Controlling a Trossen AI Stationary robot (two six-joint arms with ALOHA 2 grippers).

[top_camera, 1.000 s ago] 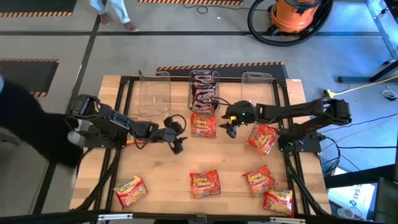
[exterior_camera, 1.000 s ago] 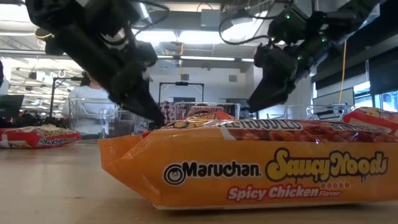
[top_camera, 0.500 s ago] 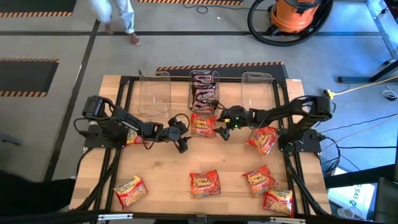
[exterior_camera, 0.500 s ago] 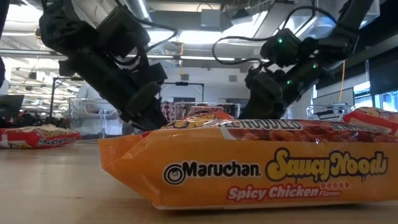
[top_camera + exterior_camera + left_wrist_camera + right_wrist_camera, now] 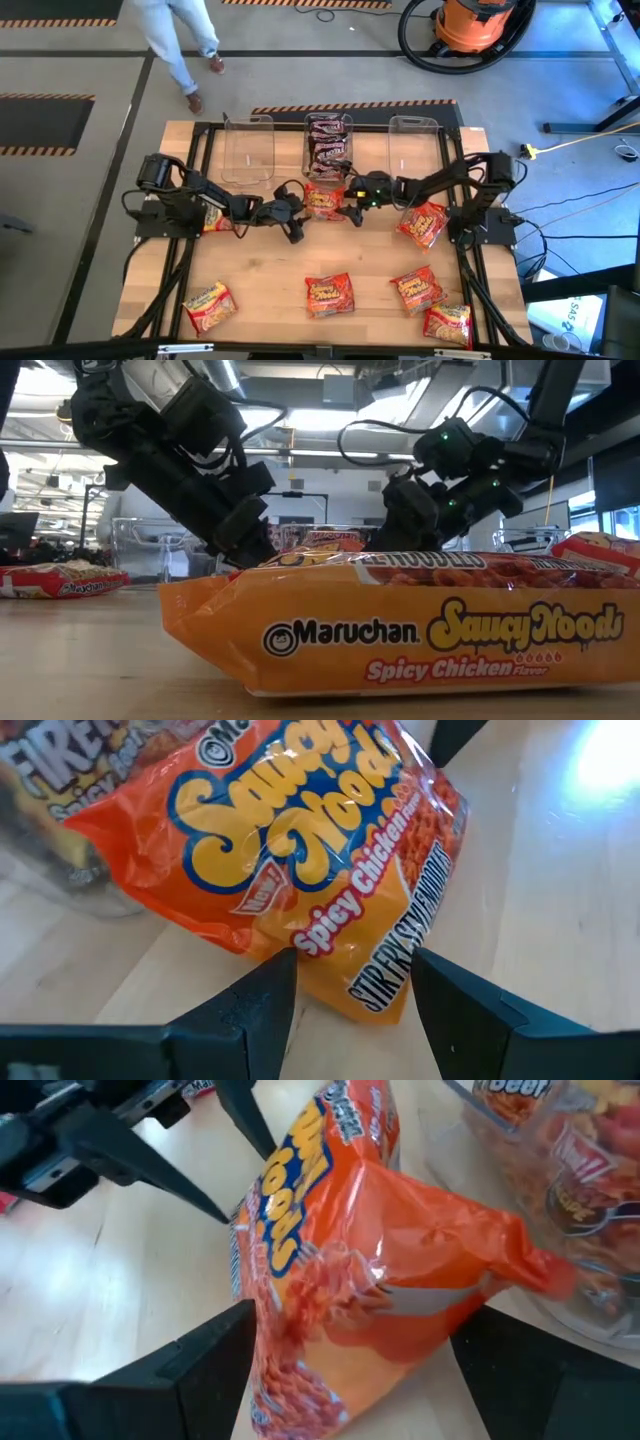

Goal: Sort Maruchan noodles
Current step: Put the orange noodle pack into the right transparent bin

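Observation:
An orange Maruchan packet [image 5: 325,200] lies just in front of the middle clear tub [image 5: 328,145], which holds dark packets. My left gripper [image 5: 293,226] is open at the packet's left near corner; in the left wrist view that corner [image 5: 375,990] sits between the fingers. My right gripper [image 5: 350,207] is open at the packet's right end, and its fingers stand on either side of the puffed-up end [image 5: 370,1280]. In the low view both grippers [image 5: 250,545] [image 5: 400,530] reach down behind a foreground packet [image 5: 400,625]. My left gripper has the packet's corner [image 5: 340,970] between its open fingers, coming in slanted downward from the table's left; whether a fingertip [image 5: 280,975] touches the wrapper I cannot tell. My right gripper straddles the packet's right end [image 5: 300,1340] from the table's right; whether it touches I cannot tell.
Other orange-red packets lie at the near left [image 5: 208,305], near middle [image 5: 330,295], near right [image 5: 417,288] [image 5: 447,322] and under the right arm [image 5: 423,222]. A red packet [image 5: 212,218] shows under the left arm. Clear tubs stand at far left [image 5: 248,148] and far right [image 5: 415,140].
My right gripper has moved toward the table's left and lower, up to the packet's right end. My left gripper has shifted a little to the right toward the same packet. A person has walked past beyond the far edge.

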